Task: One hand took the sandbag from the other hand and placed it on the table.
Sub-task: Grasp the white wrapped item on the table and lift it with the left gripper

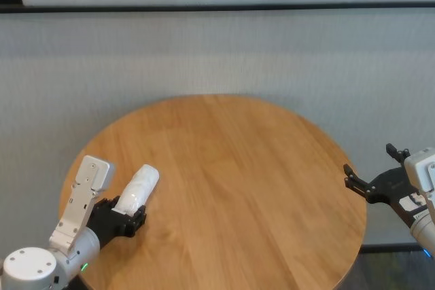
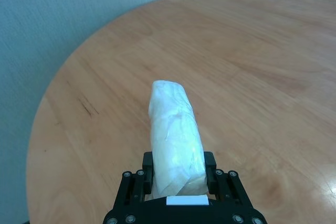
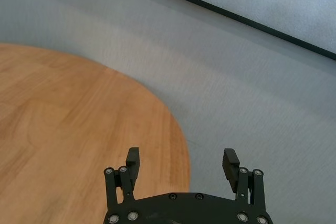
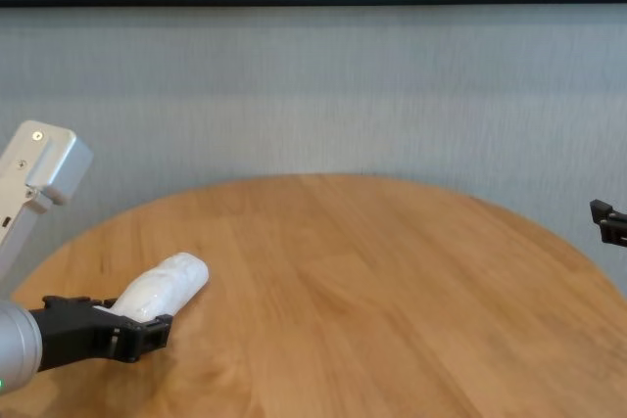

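The sandbag (image 1: 139, 185), a white crinkly pouch, points away from me over the left part of the round wooden table (image 1: 238, 168). My left gripper (image 1: 128, 216) is shut on its near end. In the left wrist view the black fingers (image 2: 211, 163) press both sides of the sandbag (image 2: 173, 124). The chest view shows the sandbag (image 4: 162, 286) low over the table (image 4: 372, 271); whether it rests on the wood I cannot tell. My right gripper (image 1: 370, 181) hangs open at the table's right edge, with nothing between its fingers (image 3: 230, 158).
A grey wall with a dark horizontal strip (image 1: 217, 7) stands behind the table. Bare wood (image 2: 252, 51) lies beyond the sandbag.
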Motion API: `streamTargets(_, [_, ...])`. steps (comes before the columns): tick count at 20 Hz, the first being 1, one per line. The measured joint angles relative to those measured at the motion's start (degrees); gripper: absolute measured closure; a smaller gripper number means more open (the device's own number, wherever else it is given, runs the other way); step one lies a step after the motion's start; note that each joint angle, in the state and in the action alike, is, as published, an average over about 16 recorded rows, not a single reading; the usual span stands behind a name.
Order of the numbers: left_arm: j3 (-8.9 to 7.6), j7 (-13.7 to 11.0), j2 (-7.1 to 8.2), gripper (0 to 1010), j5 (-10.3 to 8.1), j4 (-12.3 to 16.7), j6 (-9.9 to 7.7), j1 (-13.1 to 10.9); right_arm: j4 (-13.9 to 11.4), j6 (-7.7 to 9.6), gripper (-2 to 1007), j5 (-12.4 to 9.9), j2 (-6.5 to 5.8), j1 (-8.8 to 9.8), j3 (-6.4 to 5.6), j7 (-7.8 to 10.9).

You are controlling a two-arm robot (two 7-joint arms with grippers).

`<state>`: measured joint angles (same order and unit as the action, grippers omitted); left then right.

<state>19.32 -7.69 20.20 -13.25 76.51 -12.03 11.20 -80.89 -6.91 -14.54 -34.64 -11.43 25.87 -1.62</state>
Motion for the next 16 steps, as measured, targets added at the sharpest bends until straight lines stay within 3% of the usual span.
streamTargets(16, [0.0,0.0,0.0,451,-0.05,0.01,-0.04,0.0,0.0,0.0,5,0.0,0.0,0.0,0.0,0.0])
